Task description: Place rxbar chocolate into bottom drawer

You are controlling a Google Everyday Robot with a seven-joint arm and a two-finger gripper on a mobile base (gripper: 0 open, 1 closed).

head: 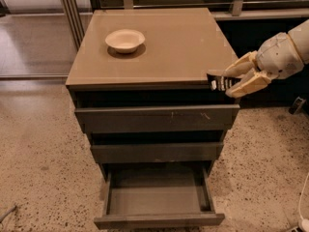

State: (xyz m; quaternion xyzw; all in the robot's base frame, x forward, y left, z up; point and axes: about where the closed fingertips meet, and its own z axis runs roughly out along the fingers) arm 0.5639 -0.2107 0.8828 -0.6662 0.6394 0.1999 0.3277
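— Where's the chocolate bar [216, 82]?

— In the gripper [230, 82], pinched by one end at the front right corner of the cabinet top [169, 52], with the rest poking out to the left.

— Will it slip?

— It's probably light, with a slick wrapper (a little bendy too, I'd guess), so a firm pinch across its flat faces suits it. The bottom drawer [157, 199] stands open well below. The bowl [125, 39] sits far off.

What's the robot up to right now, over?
Gripper at cabinet's front edge, shut on rxbar chocolate. Bottom drawer open below. White bowl sits apart on top.
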